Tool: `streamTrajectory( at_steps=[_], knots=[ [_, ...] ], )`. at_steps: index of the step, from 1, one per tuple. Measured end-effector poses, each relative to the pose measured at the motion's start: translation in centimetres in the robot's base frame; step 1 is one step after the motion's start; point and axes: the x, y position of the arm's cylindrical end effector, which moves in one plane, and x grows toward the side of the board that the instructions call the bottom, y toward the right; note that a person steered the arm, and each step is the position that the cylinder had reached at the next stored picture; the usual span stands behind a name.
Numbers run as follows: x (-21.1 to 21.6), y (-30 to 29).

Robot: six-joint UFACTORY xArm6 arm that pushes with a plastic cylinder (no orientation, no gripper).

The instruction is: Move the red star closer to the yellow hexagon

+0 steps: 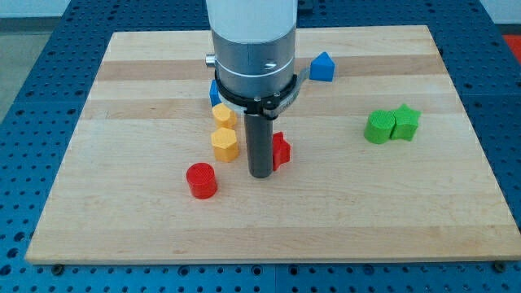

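Observation:
The red star [282, 150] lies near the board's middle, partly hidden behind my rod. My tip [260, 174] rests on the board just left of and below the star, touching or nearly touching it. A yellow hexagon [225, 144] lies just left of the rod. A second yellow block [224, 115] sits right above it, its shape unclear.
A red cylinder [201, 181] lies at the lower left of the tip. A blue block [322, 67] is at the view's top; another blue block [215, 94] peeks out behind the arm. Two green blocks [378, 128] [405, 122] touch at the right. The wooden board [122, 220] ends in blue table.

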Motion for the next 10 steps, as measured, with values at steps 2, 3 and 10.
streamTrajectory(
  at_steps=[2,3,10],
  knots=[
    [2.0,-0.6],
    [2.8,0.3],
    [-0.7,2.5]
  ],
)
